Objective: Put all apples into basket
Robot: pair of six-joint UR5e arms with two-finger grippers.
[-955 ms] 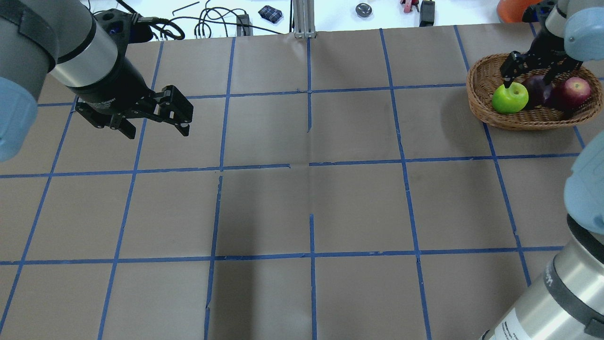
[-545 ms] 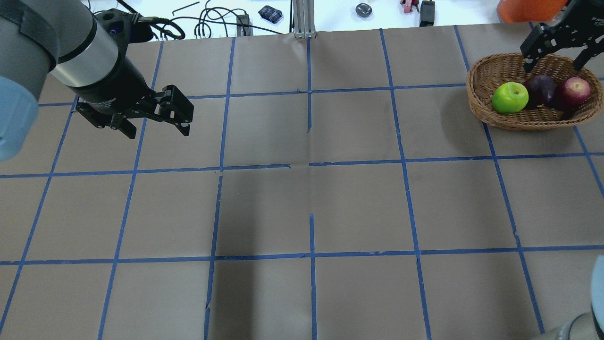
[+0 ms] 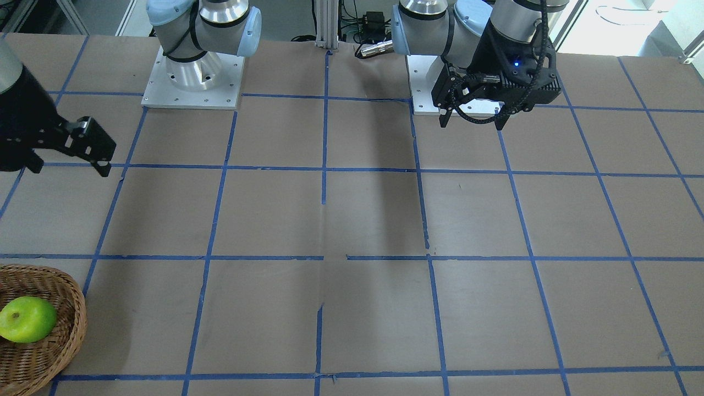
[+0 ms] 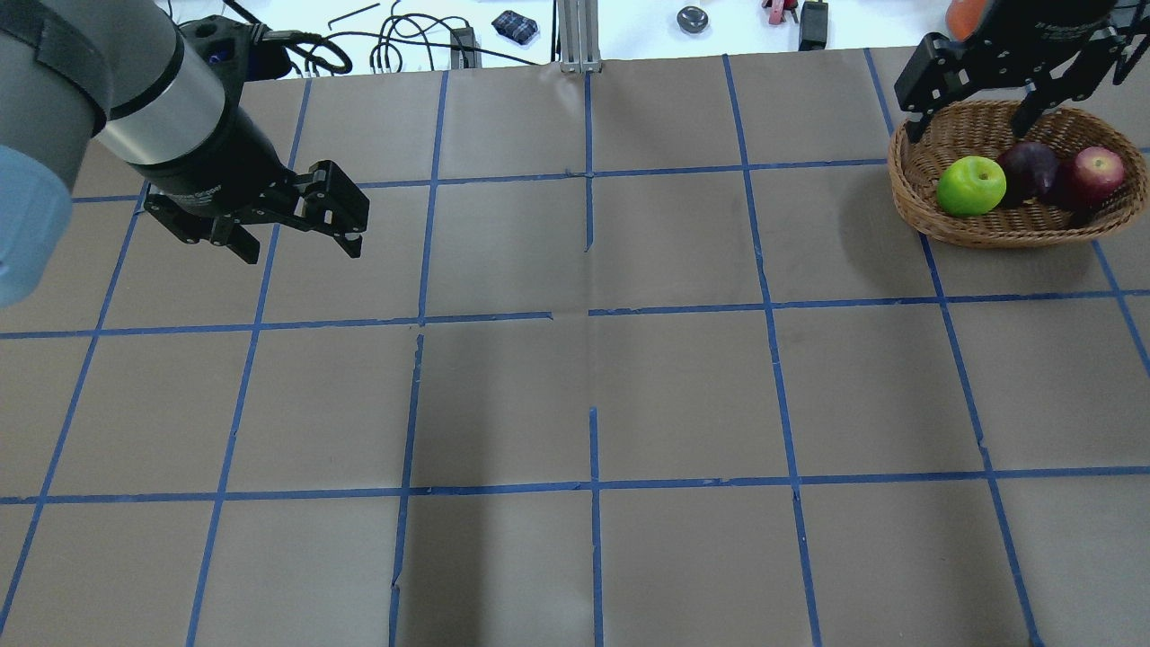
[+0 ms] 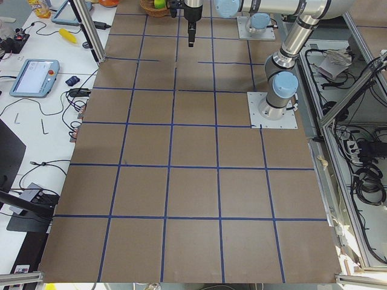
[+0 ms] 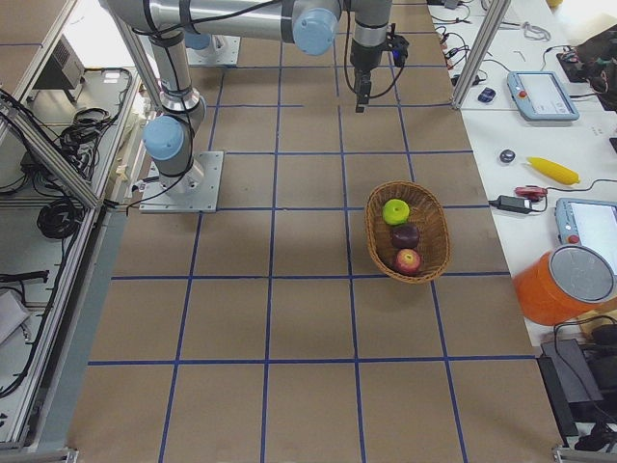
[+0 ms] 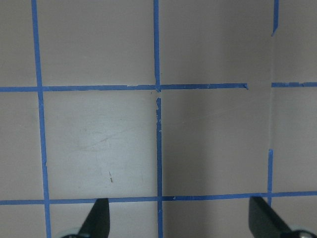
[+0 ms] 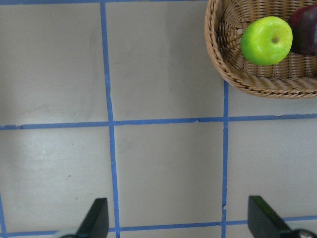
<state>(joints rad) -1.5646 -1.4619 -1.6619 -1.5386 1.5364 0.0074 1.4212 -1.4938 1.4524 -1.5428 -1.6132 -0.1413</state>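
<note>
The wicker basket (image 4: 925, 211) stands at the table's far right. In it lie the green apple (image 4: 971, 185), the maroon apple (image 4: 1030, 169) and the red apple (image 4: 1096, 169). My right gripper (image 4: 968, 133) is open and empty, raised above the basket's far left rim and touching nothing. The right wrist view shows its spread fingertips (image 8: 96, 218), the basket (image 8: 233, 69), the green apple (image 8: 266, 33) and part of the maroon apple (image 8: 304, 29). My left gripper (image 4: 296, 247) is open and empty above the paper at the far left. It also shows in the front-facing view (image 3: 472, 125).
Brown paper with a blue tape grid covers the table. Behind its far edge are cables (image 4: 395, 45), an aluminium post (image 4: 575, 36) and an orange container (image 4: 970, 13). The exterior right view shows the basket (image 6: 434, 241) and a side bench with a banana (image 6: 552, 170).
My right gripper has risen from where it hung open above the apples, and now hangs higher and to the left. The apples and left arm have not moved.
</note>
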